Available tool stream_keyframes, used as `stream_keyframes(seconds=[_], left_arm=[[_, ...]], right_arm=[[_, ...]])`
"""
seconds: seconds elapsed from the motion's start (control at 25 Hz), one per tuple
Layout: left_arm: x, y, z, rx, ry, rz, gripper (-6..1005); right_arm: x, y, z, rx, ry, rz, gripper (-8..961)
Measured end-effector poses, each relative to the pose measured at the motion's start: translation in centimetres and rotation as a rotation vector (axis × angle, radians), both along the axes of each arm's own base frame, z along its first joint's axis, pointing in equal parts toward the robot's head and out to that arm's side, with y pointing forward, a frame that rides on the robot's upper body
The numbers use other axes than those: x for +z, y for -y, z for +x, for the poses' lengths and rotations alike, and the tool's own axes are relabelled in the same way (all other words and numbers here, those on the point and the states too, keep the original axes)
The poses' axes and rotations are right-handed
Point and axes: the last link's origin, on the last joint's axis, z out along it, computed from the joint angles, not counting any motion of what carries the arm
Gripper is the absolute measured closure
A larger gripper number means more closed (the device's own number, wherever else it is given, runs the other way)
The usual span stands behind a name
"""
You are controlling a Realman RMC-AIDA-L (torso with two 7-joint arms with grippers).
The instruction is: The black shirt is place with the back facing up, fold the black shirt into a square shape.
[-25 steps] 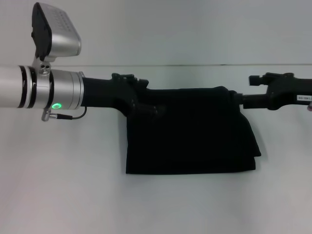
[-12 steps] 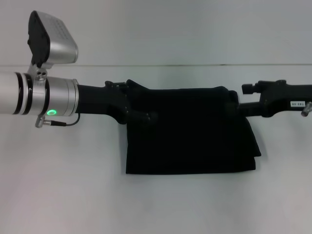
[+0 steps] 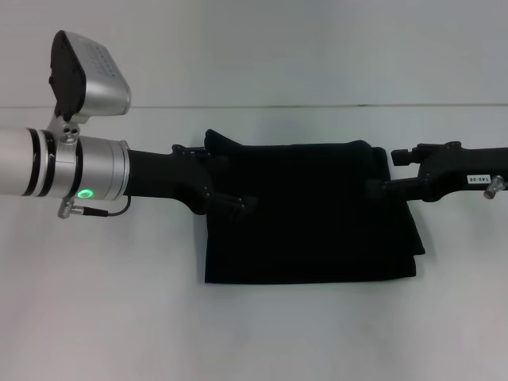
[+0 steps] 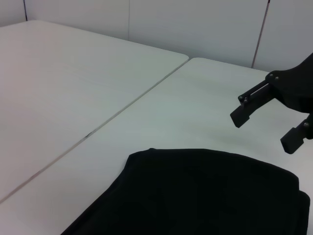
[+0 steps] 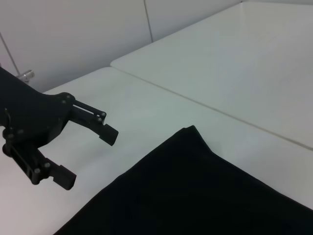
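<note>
One black shirt (image 3: 309,214), folded to a squarish block, is lying mid-table (image 3: 119,317), its lettering hidden. Over its left edge the left gripper (image 3: 225,176) is hovering with fingers spread, holding nothing (dark against the cloth from above); over the right edge, the right gripper (image 3: 384,170) is likewise released. A table seam (image 4: 122,110) is running beyond.

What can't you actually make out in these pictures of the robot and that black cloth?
- Black shirt: its underside and inner layers are hidden by its own folds in every view, so no print shows.
- Left gripper: in the head view its outline is lost, black against black cloth.
- Both wrist views: part of the shirt is cut off by the picture edge.
</note>
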Motion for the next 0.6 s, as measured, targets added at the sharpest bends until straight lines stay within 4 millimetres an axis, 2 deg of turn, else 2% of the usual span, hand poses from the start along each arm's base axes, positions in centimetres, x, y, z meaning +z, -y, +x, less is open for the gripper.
stream_keyframes(seconds=[0.6], left_arm=[[0.10,0.02,-0.31,0.036,0.013,0.007,65]], right_arm=[[-0.09,0.28,0.99,-0.045,-0.003,0.011,26]])
